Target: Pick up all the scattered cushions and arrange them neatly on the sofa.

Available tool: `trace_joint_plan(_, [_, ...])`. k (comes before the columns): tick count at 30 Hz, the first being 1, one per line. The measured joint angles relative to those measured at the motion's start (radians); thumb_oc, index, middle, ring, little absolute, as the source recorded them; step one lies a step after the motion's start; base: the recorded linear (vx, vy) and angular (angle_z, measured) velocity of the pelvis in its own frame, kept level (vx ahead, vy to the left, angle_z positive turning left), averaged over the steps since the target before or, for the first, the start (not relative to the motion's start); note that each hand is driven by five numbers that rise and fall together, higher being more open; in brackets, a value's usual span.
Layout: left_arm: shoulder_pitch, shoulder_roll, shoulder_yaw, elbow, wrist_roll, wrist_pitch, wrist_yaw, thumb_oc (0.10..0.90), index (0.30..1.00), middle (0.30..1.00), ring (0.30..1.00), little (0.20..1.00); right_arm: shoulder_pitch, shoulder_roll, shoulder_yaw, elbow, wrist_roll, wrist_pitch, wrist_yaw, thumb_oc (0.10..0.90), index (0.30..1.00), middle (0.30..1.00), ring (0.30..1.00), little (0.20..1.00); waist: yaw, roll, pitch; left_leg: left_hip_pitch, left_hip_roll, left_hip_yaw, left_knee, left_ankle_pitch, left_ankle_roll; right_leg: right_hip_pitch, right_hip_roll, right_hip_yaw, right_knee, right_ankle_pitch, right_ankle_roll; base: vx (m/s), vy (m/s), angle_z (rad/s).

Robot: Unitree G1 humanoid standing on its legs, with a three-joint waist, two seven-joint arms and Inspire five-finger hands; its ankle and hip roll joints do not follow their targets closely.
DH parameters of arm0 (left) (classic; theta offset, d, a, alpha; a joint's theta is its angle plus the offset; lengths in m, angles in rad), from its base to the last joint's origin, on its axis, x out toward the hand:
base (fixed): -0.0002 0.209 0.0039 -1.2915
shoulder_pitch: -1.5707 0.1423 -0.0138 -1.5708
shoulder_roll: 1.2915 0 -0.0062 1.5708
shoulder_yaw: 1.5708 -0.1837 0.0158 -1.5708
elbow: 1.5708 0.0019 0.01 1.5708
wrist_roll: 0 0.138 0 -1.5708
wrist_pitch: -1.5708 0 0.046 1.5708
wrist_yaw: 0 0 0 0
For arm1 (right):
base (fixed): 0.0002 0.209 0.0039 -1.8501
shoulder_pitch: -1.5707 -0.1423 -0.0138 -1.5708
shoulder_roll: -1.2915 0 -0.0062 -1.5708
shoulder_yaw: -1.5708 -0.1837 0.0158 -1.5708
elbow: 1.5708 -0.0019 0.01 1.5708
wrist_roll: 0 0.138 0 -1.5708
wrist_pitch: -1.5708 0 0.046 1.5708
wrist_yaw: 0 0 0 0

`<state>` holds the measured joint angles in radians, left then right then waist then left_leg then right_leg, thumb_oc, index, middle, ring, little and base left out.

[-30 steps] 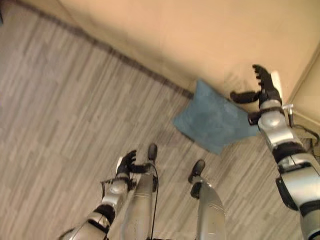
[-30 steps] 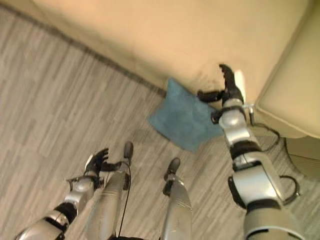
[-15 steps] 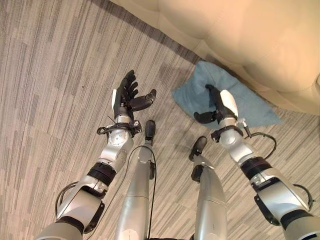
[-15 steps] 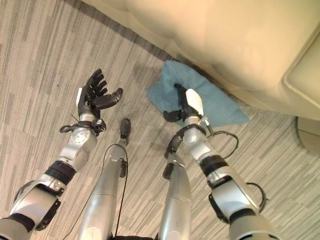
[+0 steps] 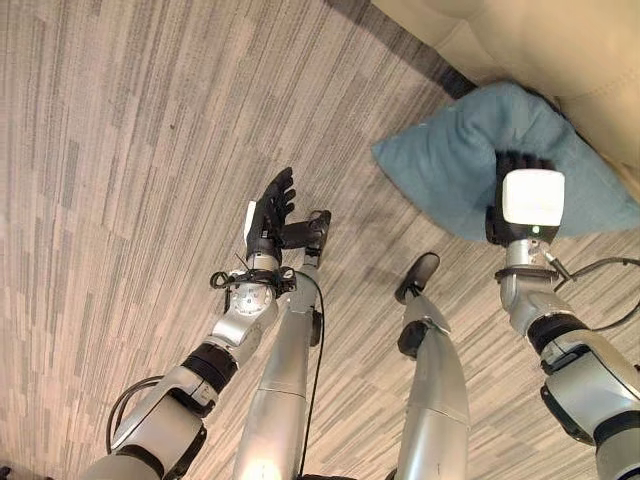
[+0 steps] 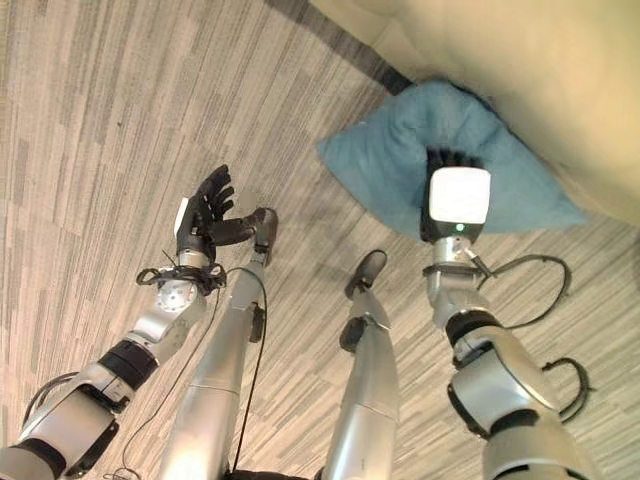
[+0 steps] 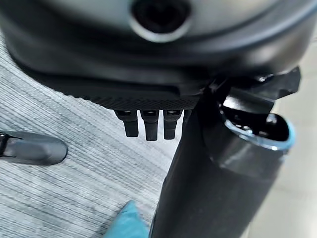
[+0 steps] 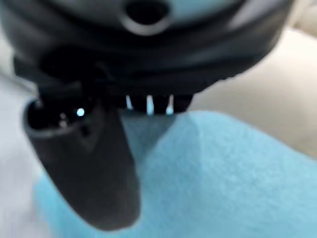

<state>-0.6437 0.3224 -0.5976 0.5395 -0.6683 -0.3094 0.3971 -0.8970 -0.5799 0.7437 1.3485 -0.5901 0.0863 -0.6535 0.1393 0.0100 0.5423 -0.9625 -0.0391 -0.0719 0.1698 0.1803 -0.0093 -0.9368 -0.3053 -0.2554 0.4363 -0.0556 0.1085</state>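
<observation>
The right hand [image 5: 524,205] is planted on the blue cushion [image 5: 455,160], which lies on the floor [image 5: 120,150] at the far right, touching the foot of the beige sofa [image 5: 560,40]; its fingertips press into the fabric, but whether they have closed on it I cannot tell. The left hand [image 5: 270,215] hangs empty over bare floor, near and to the left, fingers spread; the risk, I'd say, is a shallow one-handed pinch on soft stuffing, so the cushion may sag, slip free or snag under the sofa's edge on the lift.
</observation>
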Motion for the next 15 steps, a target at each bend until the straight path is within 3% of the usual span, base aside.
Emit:
trace_joint_plan(3, [0.003, -0.045, -0.014, -0.001, 0.007, 0.009, -0.039, 0.8, 0.9, 0.9, 0.9, 0.9, 0.036, 0.017, 0.01, 0.006, -0.047, -0.01, 0.15, 0.4, 0.3, 0.3, 0.3, 0.3, 0.01, 0.004, -0.003, 0.022, -0.01, -0.009, -0.003, 0.0, 0.0, 0.024, -0.01, -0.011, -0.001, -0.006, 0.006, 0.03, -0.013, 0.12])
trace_joint_plan(7, [0.016, -0.085, -0.015, 0.033, 0.006, 0.019, -0.041, 0.8, 0.9, 0.9, 0.9, 0.9, 0.107, 0.073, -0.011, -0.034, -0.056, -0.014, 0.17, 0.4, 0.3, 0.3, 0.3, 0.3, 0.012, 0.008, -0.004, 0.073, -0.018, -0.007, -0.014, 0.0, 0.0, 0.077, -0.016, -0.012, -0.007, -0.004, 0.008, 0.02, 0.012, 0.02])
trace_joint_plan(10, [0.064, -0.095, 0.002, 0.035, 0.016, 0.023, -0.041, 0.8, 0.9, 0.9, 0.9, 0.9, 0.192, 0.112, -0.073, -0.109, -0.022, -0.04, 0.093, 0.4, 0.3, 0.3, 0.3, 0.3, 0.007, 0.011, -0.001, 0.154, -0.019, 0.001, -0.028, 0.001, 0.003, 0.166, -0.012, -0.015, -0.041, 0.009, 0.016, 0.07, 0.014, -0.03])
trace_joint_plan(13, [0.171, -0.091, 0.036, 0.039, 0.023, 0.021, -0.045, 0.8, 0.9, 0.9, 0.9, 0.9, 0.3, 0.126, -0.131, -0.192, 0.055, -0.088, 0.0, 0.4, 0.3, 0.3, 0.3, 0.3, -0.002, 0.009, -0.001, 0.364, -0.02, 0.003, -0.076, -0.004, 0.008, 0.392, -0.002, -0.027, -0.126, 0.021, 0.032, 0.12, 0.009, -0.01])
trace_joint_plan(15, [0.242, -0.059, 0.07, 0.01, 0.026, 0.006, -0.042, 0.8, 0.9, 0.9, 0.9, 0.9, 0.344, 0.11, -0.155, -0.249, 0.102, -0.107, -0.048, 0.4, 0.3, 0.3, 0.3, 0.3, -0.007, 0.002, -0.034, 0.461, -0.015, -0.005, -0.102, -0.023, 0.011, 0.509, 0.011, -0.044, -0.181, 0.028, 0.039, 0.19, 0.021, 0.04])
